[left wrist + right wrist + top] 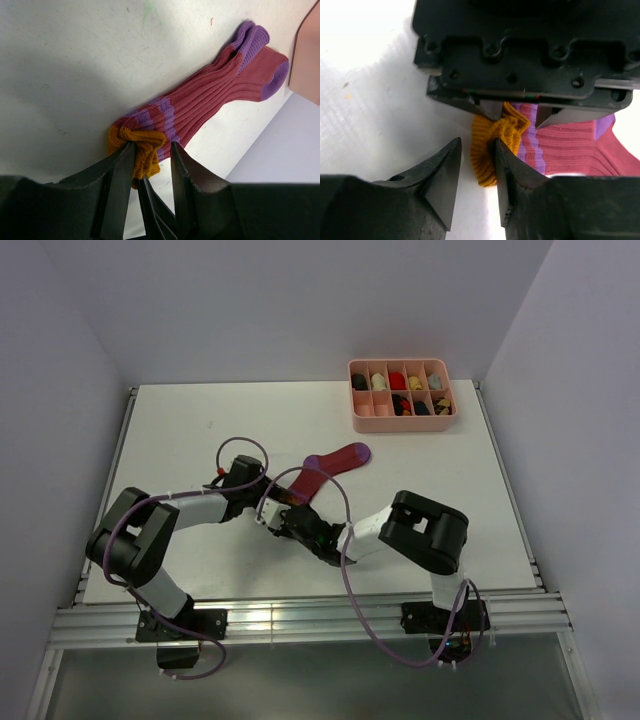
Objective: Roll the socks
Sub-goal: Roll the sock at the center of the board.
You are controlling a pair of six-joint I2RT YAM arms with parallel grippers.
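10 compartments, in 2 rows of 5, are seen in the pink tray (400, 423) at the far right corner of the table (180, 430), with rolled socks packed in them. 1 red-and-purple sock (335, 462) is laid flat mid-table, its toe just short of the tray. Its orange cuff (142, 142) is clamped by the left gripper (151, 147); the right gripper (476, 145) is closing, its jaws coming together at the cuff's edge.
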